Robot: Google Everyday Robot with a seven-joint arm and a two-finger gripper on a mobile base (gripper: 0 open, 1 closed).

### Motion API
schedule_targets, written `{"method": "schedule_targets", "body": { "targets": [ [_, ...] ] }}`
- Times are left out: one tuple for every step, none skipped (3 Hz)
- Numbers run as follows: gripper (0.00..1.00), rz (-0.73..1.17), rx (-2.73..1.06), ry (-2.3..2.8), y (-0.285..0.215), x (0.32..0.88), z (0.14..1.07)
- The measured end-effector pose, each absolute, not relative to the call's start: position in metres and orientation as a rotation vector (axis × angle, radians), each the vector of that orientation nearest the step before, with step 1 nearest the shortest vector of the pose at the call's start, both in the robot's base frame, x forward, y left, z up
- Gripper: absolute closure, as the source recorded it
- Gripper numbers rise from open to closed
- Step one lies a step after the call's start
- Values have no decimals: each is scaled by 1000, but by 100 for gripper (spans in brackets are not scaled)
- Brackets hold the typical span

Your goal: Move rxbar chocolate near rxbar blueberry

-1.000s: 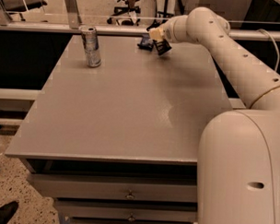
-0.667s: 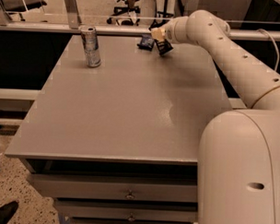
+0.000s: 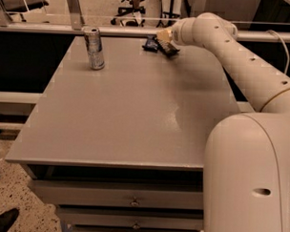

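Note:
The rxbar chocolate (image 3: 168, 47), a black wrapper, lies at the far edge of the grey table (image 3: 131, 112), a little right of the middle. The rxbar blueberry (image 3: 149, 43), a smaller dark-blue wrapper, lies just left of it, almost touching. My gripper (image 3: 164, 37) is at the end of the white arm that reaches in from the right. It sits right over the far end of the rxbar chocolate and hides part of it.
A silver drink can (image 3: 94, 48) stands upright at the far left of the table. A rail (image 3: 114, 30) runs behind the table's far edge. The robot's white body (image 3: 250, 179) fills the near right. Drawers (image 3: 132, 201) sit below the table front.

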State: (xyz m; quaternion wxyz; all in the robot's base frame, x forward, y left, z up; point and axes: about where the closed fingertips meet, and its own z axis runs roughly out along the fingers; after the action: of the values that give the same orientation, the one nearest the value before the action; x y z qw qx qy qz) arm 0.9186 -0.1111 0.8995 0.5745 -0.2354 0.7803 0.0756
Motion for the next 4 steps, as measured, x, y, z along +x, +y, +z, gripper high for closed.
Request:
{"method": "schedule_targets", "body": {
  "targets": [
    [0,192,-552,1833,-106,921,897],
    [0,205,-565,1827,-101,920,899],
    [0,244,-614,1776,-109,888,917],
    [0,293,-670,1757,-129,842,920]
  ]
}}
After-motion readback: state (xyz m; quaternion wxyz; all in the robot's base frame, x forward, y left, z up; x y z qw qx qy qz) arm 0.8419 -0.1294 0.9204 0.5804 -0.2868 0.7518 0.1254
